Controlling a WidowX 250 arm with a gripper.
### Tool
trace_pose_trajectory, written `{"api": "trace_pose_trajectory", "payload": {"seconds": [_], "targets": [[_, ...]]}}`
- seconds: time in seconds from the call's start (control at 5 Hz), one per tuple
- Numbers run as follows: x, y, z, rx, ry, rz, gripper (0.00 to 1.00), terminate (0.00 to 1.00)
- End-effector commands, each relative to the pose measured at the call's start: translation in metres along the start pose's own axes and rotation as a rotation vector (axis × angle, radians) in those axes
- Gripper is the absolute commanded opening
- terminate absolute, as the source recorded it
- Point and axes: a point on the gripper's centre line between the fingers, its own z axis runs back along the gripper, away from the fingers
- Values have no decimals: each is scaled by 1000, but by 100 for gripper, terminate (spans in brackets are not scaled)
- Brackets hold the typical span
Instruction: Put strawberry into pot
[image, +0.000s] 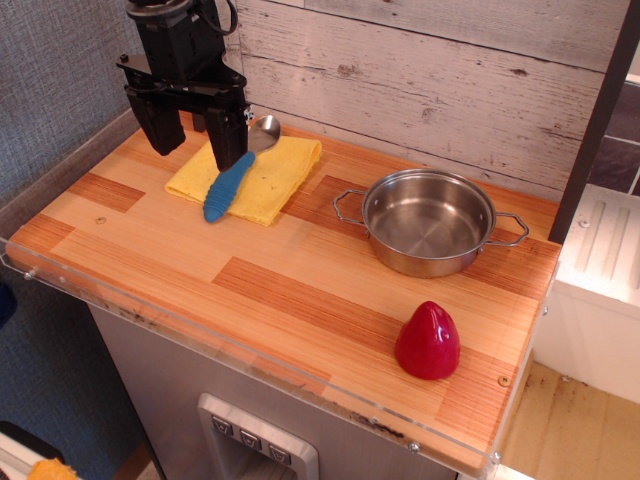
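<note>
Red and glossy, the strawberry (427, 341) stands upright on the wooden counter (250, 290) near the front right corner, tip pointing up. The pot (428, 221) sits just behind it on the same surface, apart from it, and is empty; its two wire handles point left and right.

The gripper (192, 135) hangs above the rear left part of the counter, well apart from both task objects. Its two black fingers (228, 135) are spread wide, and nothing is held between them.

Judged from this layout, the task stands at its first step: the approach to the strawberry has not begun. The next move calls for travel across the counter to the front right, a descent over the strawberry, and a closure on its rounded sides, which taper and look slick, so a low grasp appears safer.

A yellow cloth (270, 178) lies under the gripper, with a spoon (235, 175), blue-handled, resting on it. Neither lies on the direct path. The pot rim is the only object near the route.
</note>
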Motion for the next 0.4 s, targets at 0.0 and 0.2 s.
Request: {"api": "trace_pose_trajectory", "payload": {"seconds": [0.0, 0.2], "targets": [[0, 0, 0, 0, 0, 0, 100, 0], [-6, -34, -5, -47, 23, -108, 100, 0]]}}
